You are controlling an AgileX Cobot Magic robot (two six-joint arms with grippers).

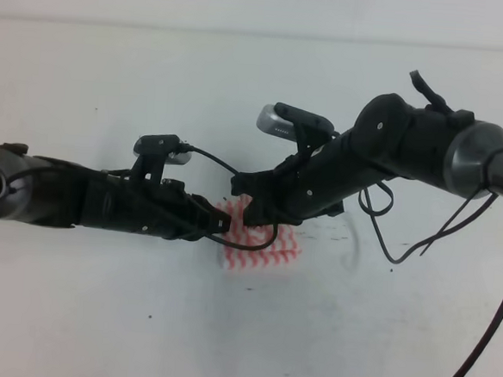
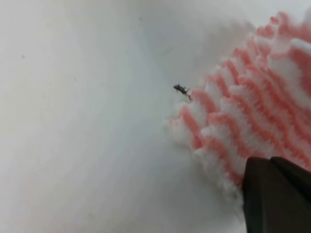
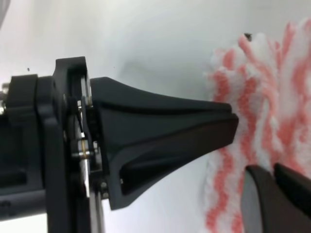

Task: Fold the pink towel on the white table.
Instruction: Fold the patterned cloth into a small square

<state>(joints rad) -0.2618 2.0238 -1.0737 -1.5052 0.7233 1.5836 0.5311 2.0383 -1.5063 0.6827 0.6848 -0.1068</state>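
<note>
On the left of the high view, the left arm lies low and reaches toward the middle of the white table [image 1: 96,316]. The left gripper [image 1: 219,225] is at the left edge of the pink towel [image 1: 264,250]. Its tips are dark and blend with a black cable, so I cannot tell from the high view if its fingers are wide or narrow. In the left wrist view two dark finger tips show close together in the bottom corner, just beside the fuzzy towel edge. A tiny dark speck [image 2: 181,89] sits on the table by that edge.

The towel lies near the middle of the table as a small bunch with pink and white wavy stripes. The arms hide a good part of it, so its full shape is hard to make out.

The right arm comes in from the right and bends down over the towel. The right gripper [image 1: 248,207] is at the towel's top left part. Whether its fingers are pinching cloth I cannot tell.
</note>
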